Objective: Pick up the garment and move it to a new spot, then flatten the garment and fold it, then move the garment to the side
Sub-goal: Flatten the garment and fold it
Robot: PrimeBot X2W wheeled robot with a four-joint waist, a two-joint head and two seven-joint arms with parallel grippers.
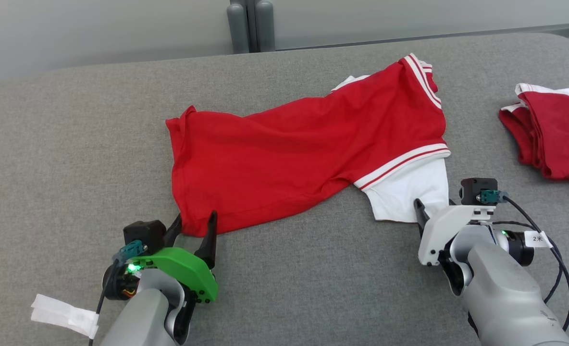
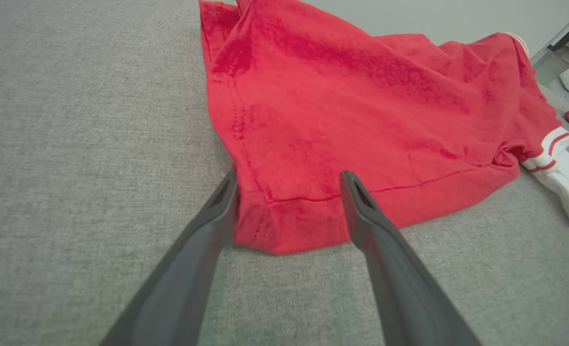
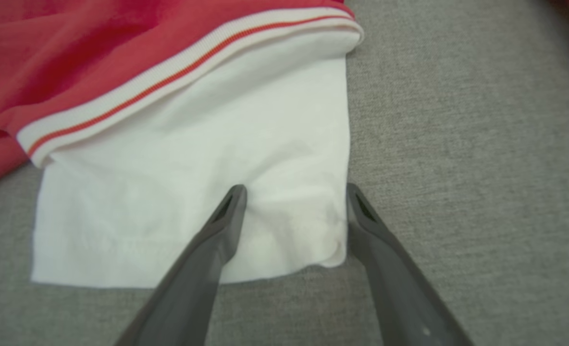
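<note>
Head view is showing the red short-sleeved cloth garment with white striped cuffs lying spread across the middle of the grey fabric surface, while a second folded red garment is sitting well apart at 3 o'clock. At 8 o'clock the left gripper is standing wide open, its dark fingers straddling the red hem corner. At 4 o'clock the right gripper is gaping equally wide around the white sleeve's corner, neither clamping cloth

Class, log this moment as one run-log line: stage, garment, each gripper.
stage: pre-grasp | garment: rumpled on grey surface | left gripper: open, straddling red hem corner | right gripper: open, straddling white sleeve corner
</note>
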